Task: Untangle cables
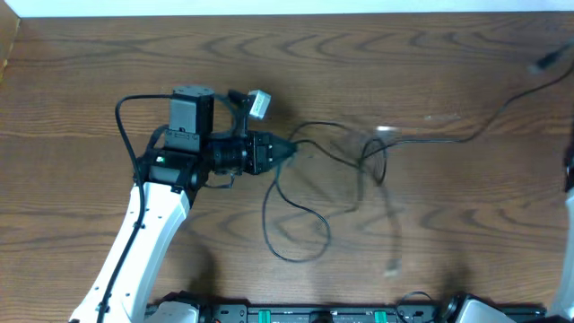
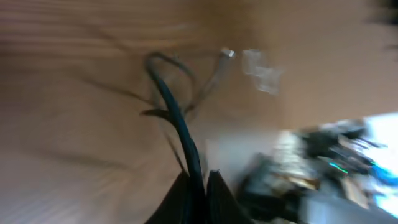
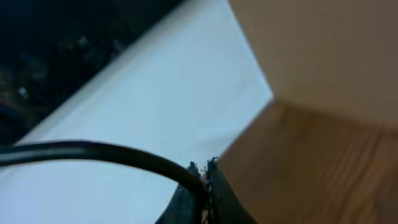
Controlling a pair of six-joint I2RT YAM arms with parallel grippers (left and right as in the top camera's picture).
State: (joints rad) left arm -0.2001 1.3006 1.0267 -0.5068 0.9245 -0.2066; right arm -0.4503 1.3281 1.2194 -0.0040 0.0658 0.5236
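Starting at the near edge of the desk (image 1: 466, 251), the left arm (image 1: 143, 233) slants up from the near left toward the middle. Just right of it, the cables (image 1: 296, 224) form a wide black loop hanging from the raised left claw. A pale, blurred strand lies near the loop's right side and ends in a small plug (image 1: 392, 266).

Farther in, the left claw (image 1: 287, 152) points right and is clamped on a black strand where the loop's two ends come together. Its wrist view is blurred, but it shows the two fingers (image 2: 219, 193) pressed close with that strand between them. The strand runs away to a knot of dark curves beside a small bright plug end.

Right of this claw, at mid-desk, several thin strands cross and touch in a loose tangle. From there one black strand runs on toward the far right corner, where it runs out of view past a separate dark, blurred plug.

The right claw (image 3: 203, 168) shows clearly only in its own wrist view. It is closed tight on a black strand that curves off to the left. Brown wood lies to the right of it and a white surface beyond.
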